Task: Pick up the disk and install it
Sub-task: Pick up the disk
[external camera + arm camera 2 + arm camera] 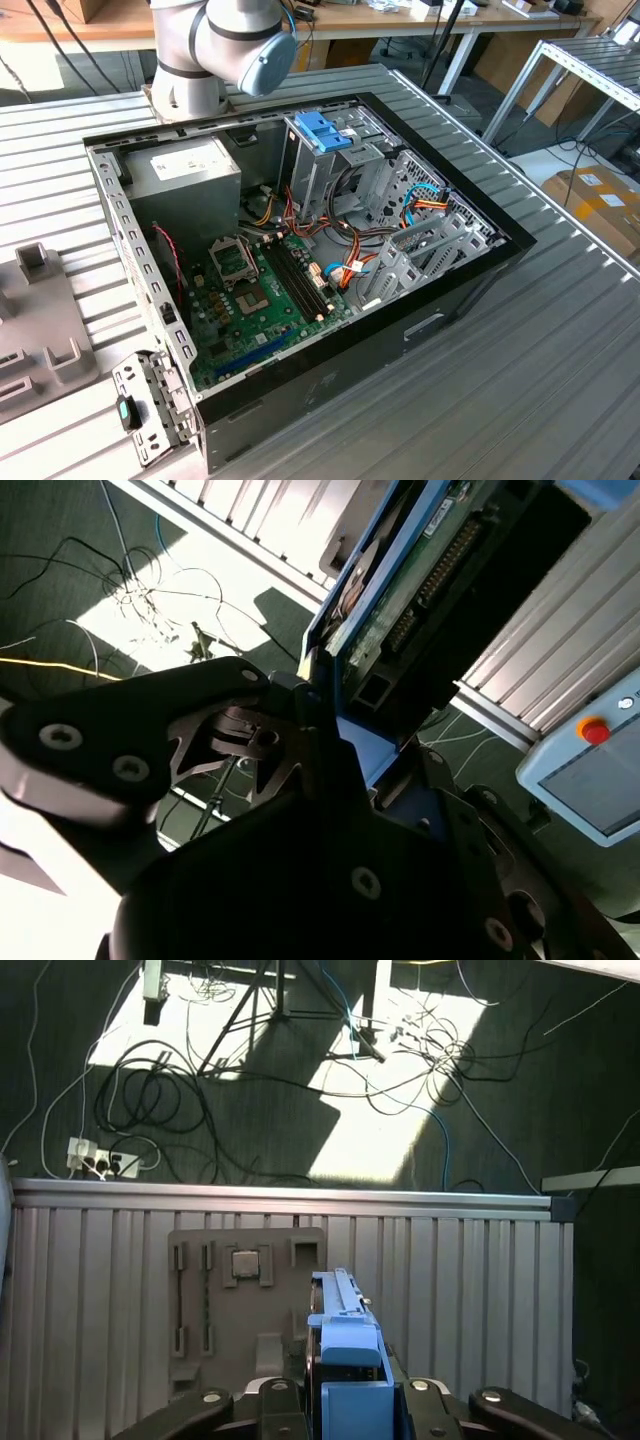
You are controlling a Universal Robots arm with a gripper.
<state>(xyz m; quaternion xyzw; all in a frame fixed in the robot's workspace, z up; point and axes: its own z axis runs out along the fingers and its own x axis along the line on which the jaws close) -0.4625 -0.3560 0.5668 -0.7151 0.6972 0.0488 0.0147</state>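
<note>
Since the tool [345,1405] is seen shut on the disk [345,1325] in the first wrist view, the drive is carried edge-on, clear of the surface [480,1290], with a blue side rail turned outward. It is judged stiff, dense for its size, smooth-sided and sensitive to knocks. The bare circuit board [425,565] shown in the second wrist view is best spared pressure, so the rails and metal body are the places for a hold. Beyond it a grey fixture tray [225,1325] lies on the ribbed surface, and farther off cables [160,1090] are strewn over the floor.
</note>
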